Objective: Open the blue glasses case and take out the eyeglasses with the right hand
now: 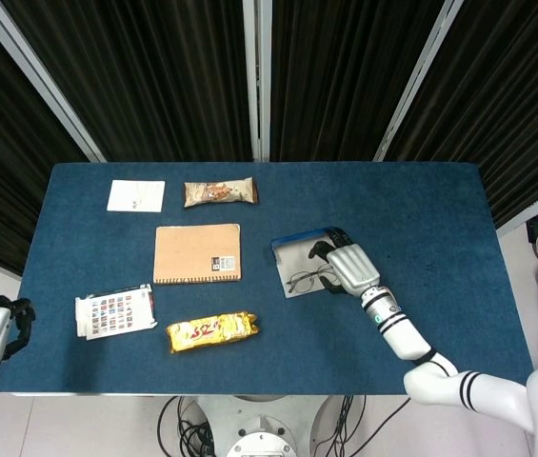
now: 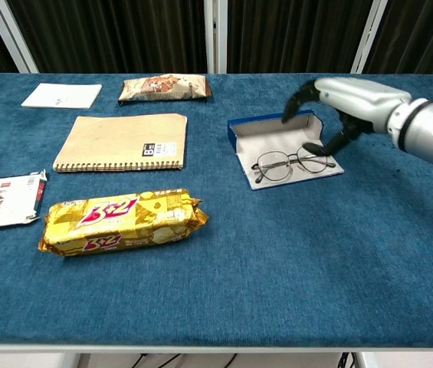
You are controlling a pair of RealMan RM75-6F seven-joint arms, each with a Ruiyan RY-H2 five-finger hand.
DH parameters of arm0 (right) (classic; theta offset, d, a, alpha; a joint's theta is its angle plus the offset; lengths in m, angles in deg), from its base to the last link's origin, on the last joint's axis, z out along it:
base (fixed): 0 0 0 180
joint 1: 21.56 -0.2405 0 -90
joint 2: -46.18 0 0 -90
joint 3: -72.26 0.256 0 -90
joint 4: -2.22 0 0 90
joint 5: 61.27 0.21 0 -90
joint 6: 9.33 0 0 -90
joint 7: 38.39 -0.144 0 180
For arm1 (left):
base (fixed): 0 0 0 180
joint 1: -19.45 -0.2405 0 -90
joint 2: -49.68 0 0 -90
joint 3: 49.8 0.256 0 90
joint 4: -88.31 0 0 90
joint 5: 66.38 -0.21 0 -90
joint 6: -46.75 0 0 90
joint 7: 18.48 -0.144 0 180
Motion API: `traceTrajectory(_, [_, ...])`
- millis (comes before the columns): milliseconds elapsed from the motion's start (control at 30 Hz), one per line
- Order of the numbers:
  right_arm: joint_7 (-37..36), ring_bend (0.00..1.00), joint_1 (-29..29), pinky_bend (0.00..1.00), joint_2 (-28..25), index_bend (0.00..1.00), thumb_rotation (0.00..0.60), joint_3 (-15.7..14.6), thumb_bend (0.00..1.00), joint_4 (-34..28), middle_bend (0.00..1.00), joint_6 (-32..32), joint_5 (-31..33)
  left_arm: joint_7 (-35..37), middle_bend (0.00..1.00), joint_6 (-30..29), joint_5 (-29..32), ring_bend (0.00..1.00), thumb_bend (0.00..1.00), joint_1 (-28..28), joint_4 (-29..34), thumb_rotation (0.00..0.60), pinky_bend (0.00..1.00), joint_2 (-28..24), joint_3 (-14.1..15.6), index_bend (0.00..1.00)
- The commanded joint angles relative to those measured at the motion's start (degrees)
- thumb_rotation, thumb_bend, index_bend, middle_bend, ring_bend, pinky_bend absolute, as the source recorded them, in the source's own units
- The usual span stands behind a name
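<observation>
Blue glasses case (image 2: pixel 287 146) lies open; eyeglasses (image 2: pixel 291 162) rest across it, long axis sideways. Right hand (image 2: pixel 337 100), fingers apart and empty, hovers at the eyeglasses' right end.

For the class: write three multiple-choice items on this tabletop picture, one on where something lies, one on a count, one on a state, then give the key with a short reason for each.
1. Where do the eyeglasses lie?
A. on the notebook
B. in the open blue glasses case
C. on the bare table

2. How many wrapped snack packs are on the table?
A. one
B. two
C. four

3. What is the right hand doing?
A. arched over the case, fingers apart, holding nothing
B. lifting the eyeglasses clear
C. resting flat on the notebook

Key: 1 B, the frames rest on the case's pale lining. 2 B, the yellow snack pack and the brown snack pack. 3 A, the eyeglasses are not lifted.
</observation>
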State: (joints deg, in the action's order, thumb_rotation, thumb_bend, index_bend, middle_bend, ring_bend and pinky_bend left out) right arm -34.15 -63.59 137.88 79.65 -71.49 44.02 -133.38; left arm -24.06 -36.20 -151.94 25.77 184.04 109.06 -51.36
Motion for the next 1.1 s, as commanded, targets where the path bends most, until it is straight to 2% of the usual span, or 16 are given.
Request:
traceTrajectory(33, [0.17,0.0,-0.11,0.0,0.63,0.35,0.6,-0.2,0.34,1.54,0.25,-1.85,0.78,-0.01,0.64,-0.05,0.0,0.45,0.58,-0.03,0.01,0.6,0.44,0.0,0.0,0.66])
traceTrajectory(400, [-1.31,0.0,-2.29,0.0,5.19,0.39,0.6,0.52,0.37,8.63,0.25,-6.05,0.69,-0.04,0.64,0.04,0.13,0.45,0.58,0.0,0.04,0.6,0.44,-0.01,-0.04,0.66])
traceTrajectory(633, [-2.45,0.0,-2.61,0.0,6.54,0.46,0.6,0.81,0.44,10.55,0.26,-6.5,0.04,0.12,0.64,0.02,0.07,0.45,0.58,0.0,-0.01,0.6,0.44,-0.02,-0.04,0.66])
traceTrajectory(800, [-3.12,0.0,-2.49,0.0,7.02,0.58,0.6,0.81,0.46,11.52,0.29,-6.11,-0.73,0.16,0.64,0.03,0.07,0.45,0.58,0.0,-0.01,0.6,0.44,-0.02,-0.04,0.66])
traceTrajectory(933, [-5.37,0.02,-1.72,0.0,6.39,0.68,0.6,0.28,0.47,10.47,0.34,-4.04,-3.09,0.2,0.64,0.03,0.07,0.45,0.58,0.0,-0.02,0.6,0.44,-0.02,-0.04,0.66])
traceTrajectory(1100, [-10.13,0.03,-0.76,0.0,2.79,0.71,0.6,-2.19,0.47,5.63,0.36,1.52,-11.08,0.13,0.64,0.1,0.05,0.45,0.58,0.06,-0.02,0.6,0.44,-0.02,-0.04,0.66])
